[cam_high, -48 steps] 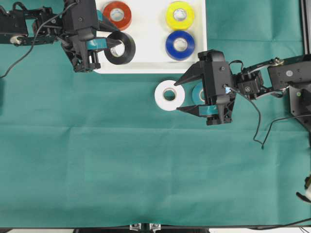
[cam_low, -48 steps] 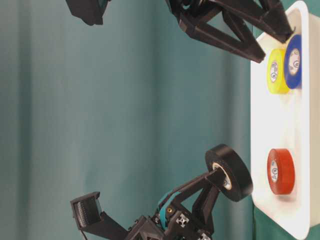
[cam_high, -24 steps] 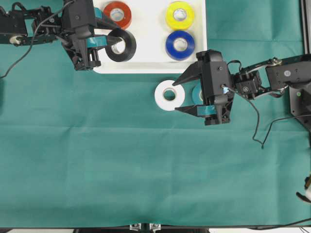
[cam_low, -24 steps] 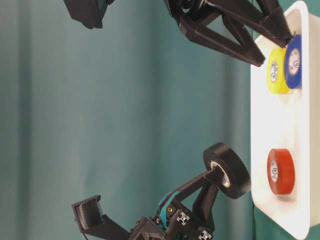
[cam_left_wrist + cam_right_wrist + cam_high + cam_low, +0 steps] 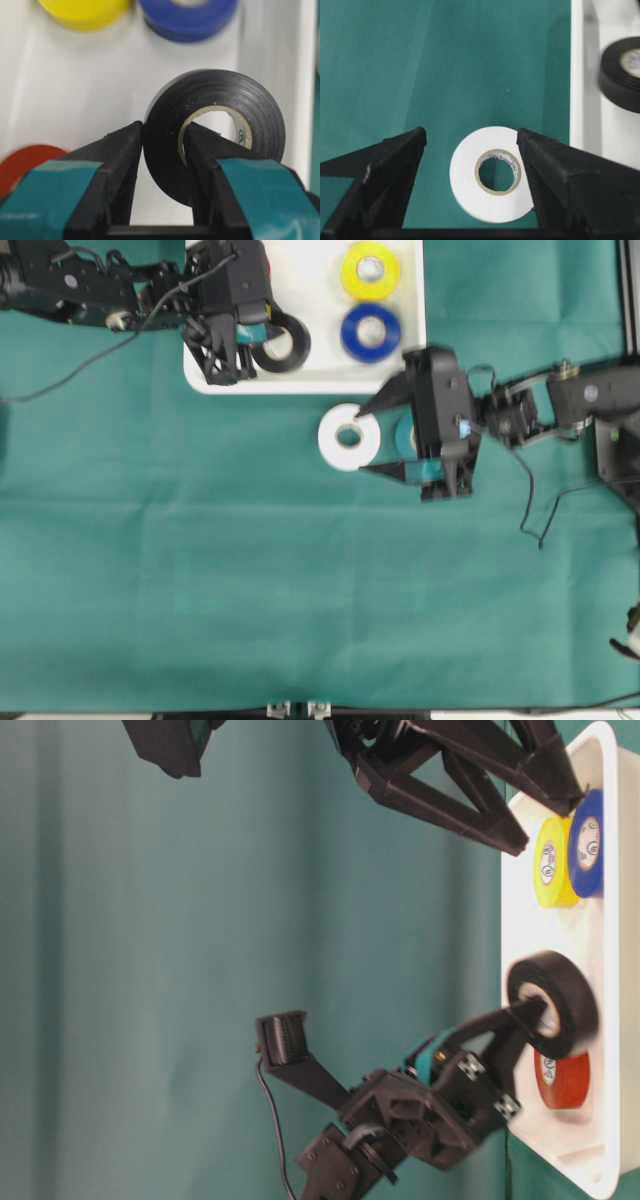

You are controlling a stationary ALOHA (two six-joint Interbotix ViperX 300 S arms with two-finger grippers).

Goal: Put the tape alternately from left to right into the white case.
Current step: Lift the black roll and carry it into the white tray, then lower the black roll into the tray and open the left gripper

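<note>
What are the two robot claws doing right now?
Left gripper: shut on the black tape roll.
Right gripper: open, above the white tape roll.

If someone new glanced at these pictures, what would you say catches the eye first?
Probably the black tape roll, pinched through its core by the left gripper over the white case, near the yellow and blue rolls. Next, the white roll flat on the green cloth, below the open right gripper's fingers.

6 tape rolls, 1 white case.
</note>
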